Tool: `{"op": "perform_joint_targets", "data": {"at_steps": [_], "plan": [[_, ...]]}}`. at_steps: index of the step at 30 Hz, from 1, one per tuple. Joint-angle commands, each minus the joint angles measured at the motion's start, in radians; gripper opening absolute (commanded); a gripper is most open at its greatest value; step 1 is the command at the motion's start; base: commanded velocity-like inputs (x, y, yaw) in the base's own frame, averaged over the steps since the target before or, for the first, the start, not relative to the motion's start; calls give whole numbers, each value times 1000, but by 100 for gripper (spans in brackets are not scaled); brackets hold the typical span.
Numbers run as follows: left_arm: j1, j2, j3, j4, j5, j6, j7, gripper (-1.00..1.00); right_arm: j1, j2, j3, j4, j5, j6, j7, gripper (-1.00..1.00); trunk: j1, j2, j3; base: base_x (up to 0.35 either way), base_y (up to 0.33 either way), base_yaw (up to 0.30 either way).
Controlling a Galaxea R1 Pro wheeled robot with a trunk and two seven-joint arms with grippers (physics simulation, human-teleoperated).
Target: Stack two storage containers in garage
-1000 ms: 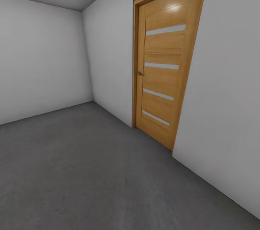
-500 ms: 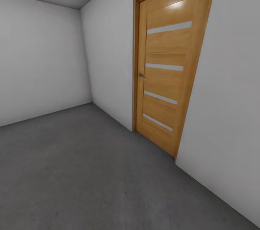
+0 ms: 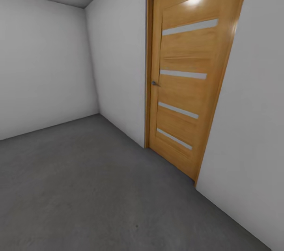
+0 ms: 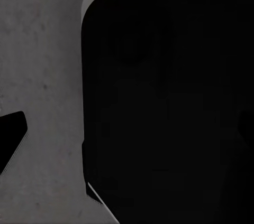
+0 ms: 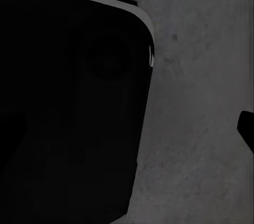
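Stretching across the garage, the floor (image 3: pixel 79 188) is rough grey concrete. A wooden door (image 3: pixel 185 85) stands shut in the white wall (image 3: pixel 118 65). Neither gripper's grip can be told.

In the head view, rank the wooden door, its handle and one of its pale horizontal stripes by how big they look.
1. Wooden door, by far the largest.
2. Pale stripe, a thin band across most of the door's width.
3. Door handle, smallest.

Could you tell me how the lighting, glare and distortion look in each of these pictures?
Head view: even, soft light; a bright glare patch near the top of the wooden panel door with pale horizontal strips; the door frame leans, wide-angle distortion; the dark grey concrete floor looks slightly blurred. Left wrist view: a large black rounded body is underexposed, no detail. Right wrist view: the same, against mottled grey concrete.
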Motion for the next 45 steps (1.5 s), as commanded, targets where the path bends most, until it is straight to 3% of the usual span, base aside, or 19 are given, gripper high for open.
{"op": "perform_joint_targets", "data": {"at_steps": [1, 16, 45], "plan": [[0, 0, 1, 0, 2, -1, 0, 100, 0, 0, 9, 0, -9, -3, -3, 100, 1, 0, -1, 334, 0, 0], [0, -1, 1, 0, 2, -1, 0, 100, 0, 0, 6, 0, -17, -40, -2, 100, 1, 0, -1, 334, 0, 0], [0, 0, 1, 0, 2, 0, 0, 100, 0, -1, 6, 0, -19, -43, -2, 100, 1, 0, -1, 334, 0, 0]]}}
